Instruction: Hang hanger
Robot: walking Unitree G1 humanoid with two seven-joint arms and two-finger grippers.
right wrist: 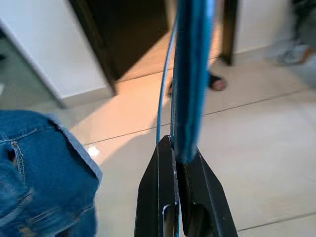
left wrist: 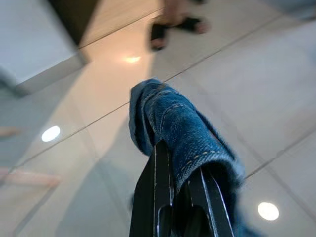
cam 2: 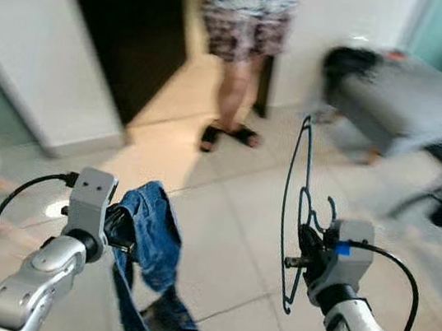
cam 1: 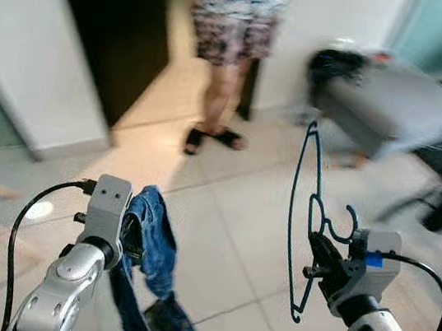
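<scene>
Hanger (cam 1: 308, 195): thin teal wire, smooth, looks plastic-coated.
Jeans (cam 1: 153, 243): blue denim cloth, matt, tan stitching along the hems.
Floor (cam 1: 231, 209): pale tiles, glossy, mirroring ceiling lights.
Arms (cam 1: 61, 291): silver, satin sheen, like metal.
Fingers (right wrist: 160, 197): black, smooth, looks like hard plastic.
Cables (cam 1: 17, 235): black, rubbery.
Top and shorts (cam 1: 236, 5): patterned light cloth.

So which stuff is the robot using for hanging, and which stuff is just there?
For the job:
- blue hanger, held in the right gripper
- denim jeans, held in the left gripper

Just there:
- grey chair with a dark thing on it
- person in sandals, standing by the doorway
</scene>
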